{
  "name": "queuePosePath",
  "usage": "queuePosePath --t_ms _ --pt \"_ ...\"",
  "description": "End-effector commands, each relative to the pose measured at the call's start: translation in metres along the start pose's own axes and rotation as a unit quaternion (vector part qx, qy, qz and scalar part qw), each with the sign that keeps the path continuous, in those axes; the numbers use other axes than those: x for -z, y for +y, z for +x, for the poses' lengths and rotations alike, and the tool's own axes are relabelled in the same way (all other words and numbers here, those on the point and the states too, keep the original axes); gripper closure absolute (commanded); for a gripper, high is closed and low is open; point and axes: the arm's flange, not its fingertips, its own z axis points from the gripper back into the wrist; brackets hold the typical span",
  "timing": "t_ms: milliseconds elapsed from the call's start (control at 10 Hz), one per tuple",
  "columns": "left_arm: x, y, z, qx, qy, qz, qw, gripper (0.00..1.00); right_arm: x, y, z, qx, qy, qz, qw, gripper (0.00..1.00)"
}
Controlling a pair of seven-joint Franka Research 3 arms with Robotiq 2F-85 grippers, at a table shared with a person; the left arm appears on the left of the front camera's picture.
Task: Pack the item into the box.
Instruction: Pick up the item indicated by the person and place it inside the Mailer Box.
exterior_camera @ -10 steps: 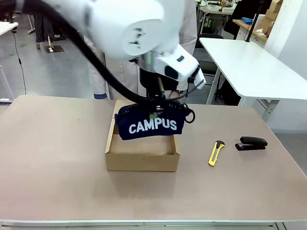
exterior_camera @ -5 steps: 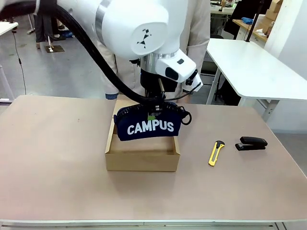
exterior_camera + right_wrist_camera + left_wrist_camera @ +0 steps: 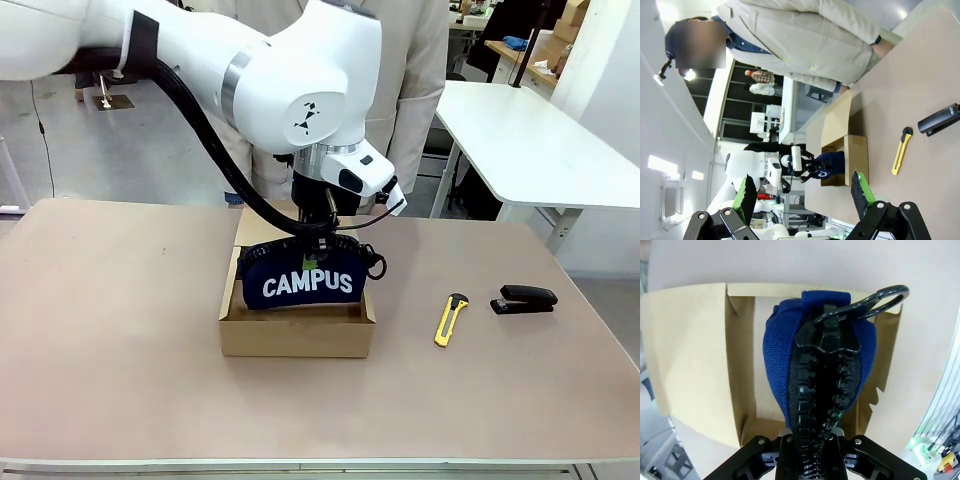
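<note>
While the left gripper (image 3: 320,238) is clamped on the zipper edge of the navy pouch (image 3: 305,283), the pouch hangs upright with its lower part sunk behind the front wall of the cardboard box (image 3: 297,338); its white "CAMPUS" lettering faces the robot's side; whether its bottom touches the box floor cannot be told. The box sits near the middle of the table (image 3: 110,330), somewhat toward the far edge; its flap lid (image 3: 262,224) stands open on the far side, before a person in a light coat (image 3: 415,80). From the left wrist, the black zipper (image 3: 822,390) runs up the middle with blue fabric bulging on either side, the box walls all around it; a dark pull ring (image 3: 880,299) juts out at one end, over a short wall. Toward the table's right edge lie a yellow utility knife (image 3: 451,319) and, nearer that edge, a black stapler (image 3: 524,299), apart from each other and from the box. The right gripper (image 3: 804,196) has its green pads (image 3: 746,196) spread wide, with nothing between them.
</note>
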Motion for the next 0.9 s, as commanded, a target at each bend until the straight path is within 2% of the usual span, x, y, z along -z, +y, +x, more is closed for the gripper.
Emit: queuePosePath --t_ms 0,800 --pt "0.009 0.011 0.002 0.006 0.015 -0.020 1.000 0.93 0.001 0.001 0.002 -0.011 -0.004 0.010 1.000 0.00" --pt "0.059 0.025 0.008 0.012 0.064 -0.056 0.996 0.93 0.001 0.001 0.002 -0.011 -0.004 0.010 1.000 0.00"
